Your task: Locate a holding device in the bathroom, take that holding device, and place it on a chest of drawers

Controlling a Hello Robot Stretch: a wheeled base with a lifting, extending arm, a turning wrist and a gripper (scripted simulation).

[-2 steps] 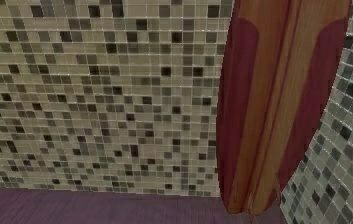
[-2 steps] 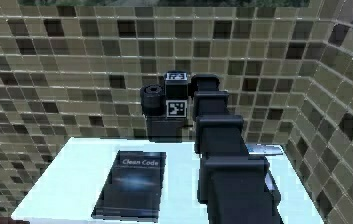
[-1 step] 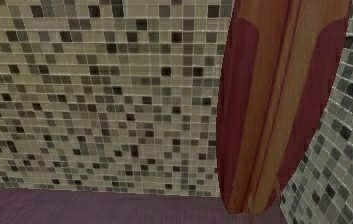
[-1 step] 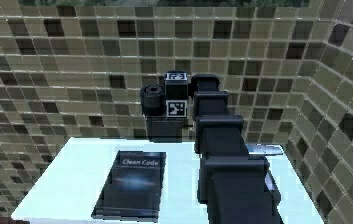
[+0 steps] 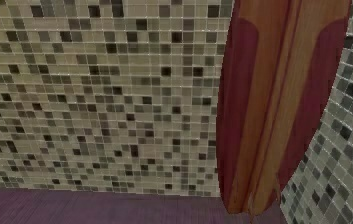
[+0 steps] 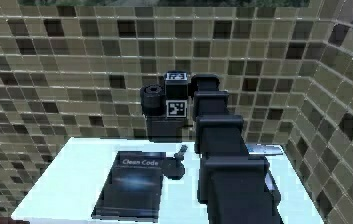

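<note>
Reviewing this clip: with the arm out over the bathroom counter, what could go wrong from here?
1. The gripper appears near the tiled wall; extending further may strike it.
2. A dark flat book lies on the pale counter beside the arm; a sideways move could shove it.
3. In the forward view, the red surfboard looks close; driving ahead risks bumping it.
</note>
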